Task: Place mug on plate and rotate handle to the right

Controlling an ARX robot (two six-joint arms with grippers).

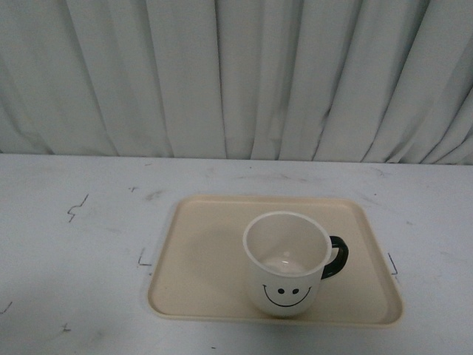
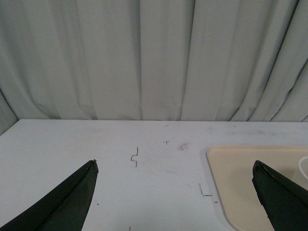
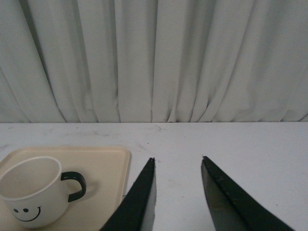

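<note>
The cream-white mug (image 1: 287, 263) stands upright on the beige plate (image 1: 199, 266), in its front right part. Its smiley face points toward me and its black handle (image 1: 336, 256) points right. Neither arm shows in the front view. In the right wrist view the mug (image 3: 32, 191) and its handle (image 3: 75, 186) sit on the plate (image 3: 106, 166), apart from my slightly open, empty right gripper (image 3: 177, 159) over bare table. My left gripper (image 2: 175, 162) is wide open and empty; the plate's corner (image 2: 236, 178) lies beside one fingertip (image 2: 269, 185).
A white table (image 1: 74, 244) with small dark marks (image 1: 77, 208) carries the plate. A pleated white curtain (image 1: 236, 74) hangs close behind the table's far edge.
</note>
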